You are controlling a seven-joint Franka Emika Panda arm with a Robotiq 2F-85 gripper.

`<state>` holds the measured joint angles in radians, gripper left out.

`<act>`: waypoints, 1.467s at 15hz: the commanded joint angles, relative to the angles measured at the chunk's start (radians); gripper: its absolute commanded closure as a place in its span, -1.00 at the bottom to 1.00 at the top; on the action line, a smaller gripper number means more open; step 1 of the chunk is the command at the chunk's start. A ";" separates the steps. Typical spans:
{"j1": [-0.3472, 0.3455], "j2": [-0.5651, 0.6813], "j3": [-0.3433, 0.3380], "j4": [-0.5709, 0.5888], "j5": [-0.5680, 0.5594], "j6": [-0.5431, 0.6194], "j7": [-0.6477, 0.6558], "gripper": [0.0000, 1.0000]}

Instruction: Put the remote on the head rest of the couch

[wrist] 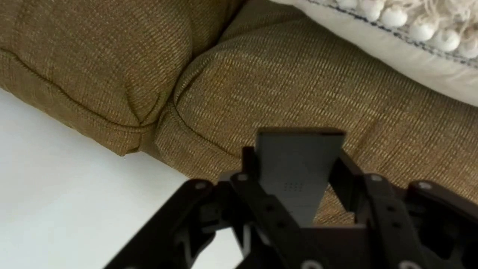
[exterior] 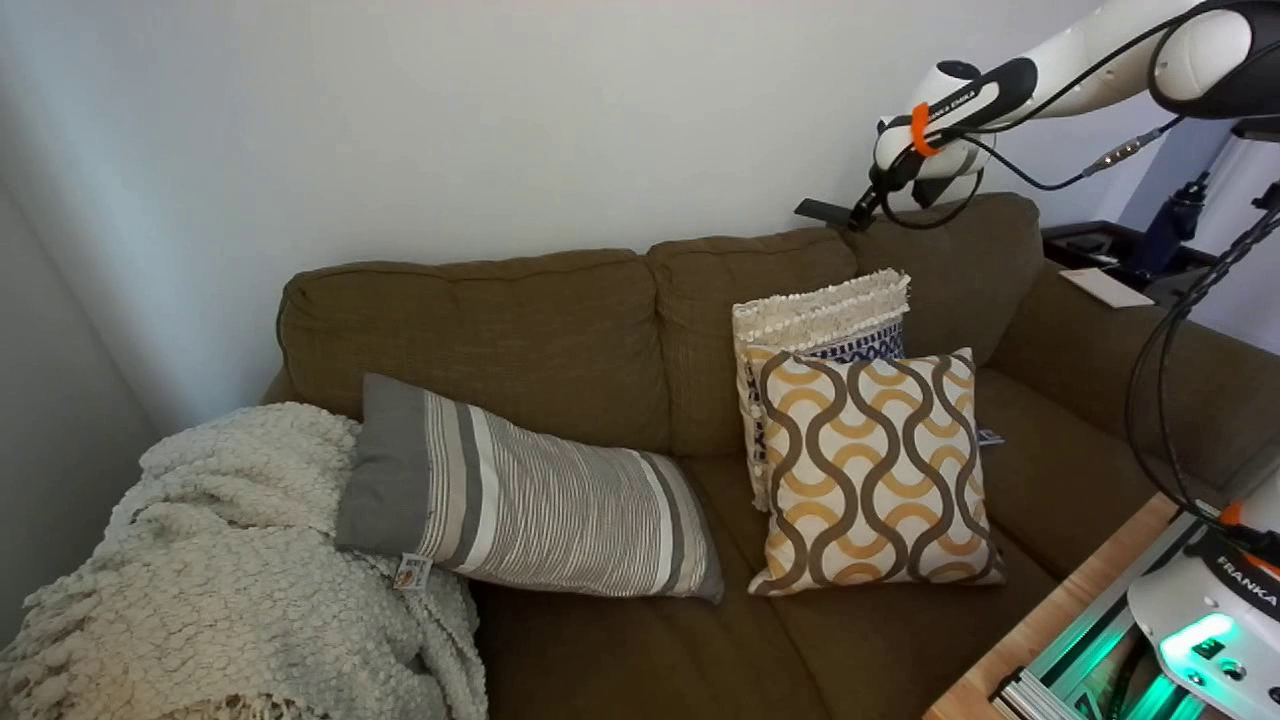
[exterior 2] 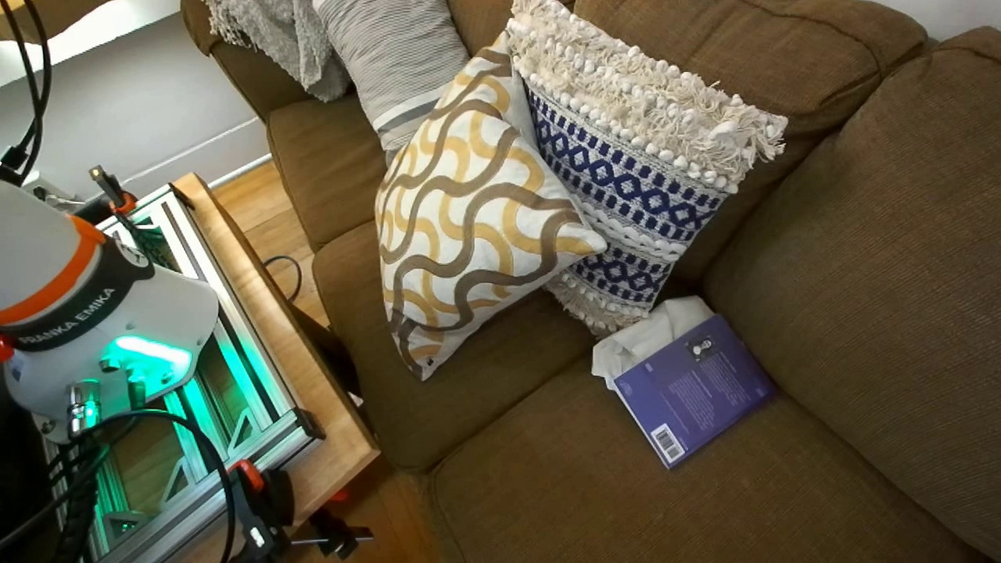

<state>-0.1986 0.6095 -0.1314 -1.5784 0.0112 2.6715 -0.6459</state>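
Note:
The remote is a slim dark bar at the top of the couch back in an exterior view. In the wrist view the remote lies lengthwise between my two fingers, which press its sides. My gripper is shut on it; the wrist view shows the same gripper. The head rest is the rounded top edge of the brown back cushions. The remote is over or at this edge near a cushion seam; whether it touches I cannot tell. The head rest also shows in the wrist view. Gripper and remote are outside an exterior view.
A fringed pillow leans on the couch back, below the gripper. A yellow-patterned pillow stands before it. A striped pillow and a white blanket lie farther along. The wall is close behind the couch. A purple book lies on the seat.

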 commanded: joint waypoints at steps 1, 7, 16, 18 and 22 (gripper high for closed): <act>-0.037 0.018 0.052 0.055 -0.040 -0.062 0.028 -0.02; -0.024 0.104 0.042 0.172 -0.040 -0.119 0.166 0.48; -0.021 0.252 0.073 0.373 -0.014 -0.179 0.409 0.48; -0.030 0.292 0.082 0.434 -0.013 -0.203 0.404 0.48; -0.047 0.383 0.103 0.556 -0.009 -0.236 0.375 0.48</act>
<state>-0.2188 0.9008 -0.0560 -1.1562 -0.0086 2.4802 -0.2523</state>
